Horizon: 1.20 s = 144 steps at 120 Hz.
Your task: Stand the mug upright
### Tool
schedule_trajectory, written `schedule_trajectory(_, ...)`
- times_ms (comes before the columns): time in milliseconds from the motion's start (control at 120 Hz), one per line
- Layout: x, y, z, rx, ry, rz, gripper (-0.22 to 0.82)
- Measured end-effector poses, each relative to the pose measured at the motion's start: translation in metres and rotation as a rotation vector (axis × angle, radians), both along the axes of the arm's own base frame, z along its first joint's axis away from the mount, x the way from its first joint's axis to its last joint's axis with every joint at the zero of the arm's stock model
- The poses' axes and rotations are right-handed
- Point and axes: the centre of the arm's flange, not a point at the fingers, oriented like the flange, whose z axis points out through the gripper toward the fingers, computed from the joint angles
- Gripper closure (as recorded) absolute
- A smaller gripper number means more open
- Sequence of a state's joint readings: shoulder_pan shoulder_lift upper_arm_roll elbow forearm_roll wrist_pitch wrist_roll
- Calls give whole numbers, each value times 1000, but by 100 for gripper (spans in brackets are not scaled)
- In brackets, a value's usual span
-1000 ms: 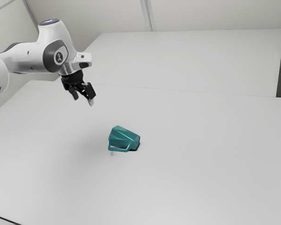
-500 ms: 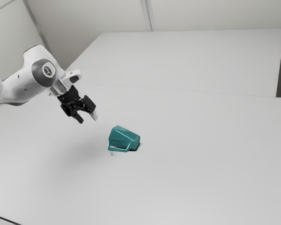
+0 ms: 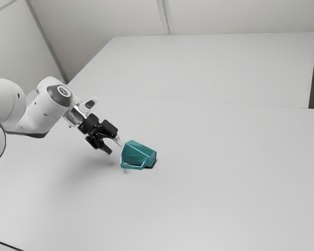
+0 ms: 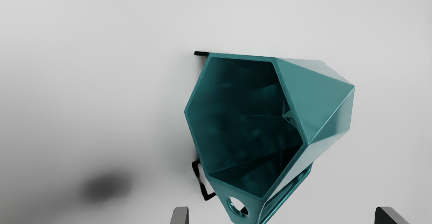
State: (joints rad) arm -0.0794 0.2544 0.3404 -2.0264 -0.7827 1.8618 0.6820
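Observation:
In the exterior view my gripper point(image 3: 115, 147) is tilted toward the table, close to the mouth side of the teal faceted mug point(image 3: 139, 152). The mug lies on its side, its base toward the exterior view's right and its handle point(image 3: 132, 167) toward the viewer. In the wrist view the mug point(image 4: 317, 106) turns its dark opening to the camera. My gripper point(image 4: 281, 217) stands open there, fingertips wide apart, with the handle's end point(image 4: 248, 205) reaching toward the space between them. Neither finger appears to touch the mug.
The pale table point(image 3: 209, 198) runs all around the mug. Beyond a thin seam, another pale surface point(image 3: 214, 68) extends toward the back wall. A dark thin line point(image 3: 5, 244) crosses the exterior view's lower left corner.
My hand has come down and toward the exterior view's right, from above the table to beside the mug, tilting as it moved. The mug has stayed where it was.

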Motion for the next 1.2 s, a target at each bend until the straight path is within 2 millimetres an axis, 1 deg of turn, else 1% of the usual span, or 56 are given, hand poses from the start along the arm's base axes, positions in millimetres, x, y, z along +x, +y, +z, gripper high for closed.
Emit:
schedule_trajectory(58, 2, 2, -3, -34, -16, -2, 0)
schedule_trajectory(142, 6, -3, -7, -73, -40, -21, 0)
schedule_trajectory(325, 10, -18, -19, -150, -80, -57, 0)
schedule_trajectory(400, 11, -26, -21, -168, -96, -77, 0)
schedule_trajectory(442, 12, -30, -21, -176, -105, -89, 2)
schedule_trajectory(508, 12, -36, -21, -186, -119, -107, 8)
schedule_trajectory(583, 12, -39, -22, -194, -133, -120, 19)
schedule_trajectory(725, 13, -40, -21, -202, -156, -136, 48)
schedule_trajectory(775, 13, -40, -21, -203, -163, -142, 55)
schedule_trajectory(833, 13, -40, -19, -204, -172, -148, 62)
schedule_trajectory(908, 14, -43, -18, -206, -181, -159, 68)
schedule_trajectory(992, 14, -45, -17, -207, -188, -167, 72)
schedule_trajectory(1200, 15, -53, -13, -203, -208, -190, 76)
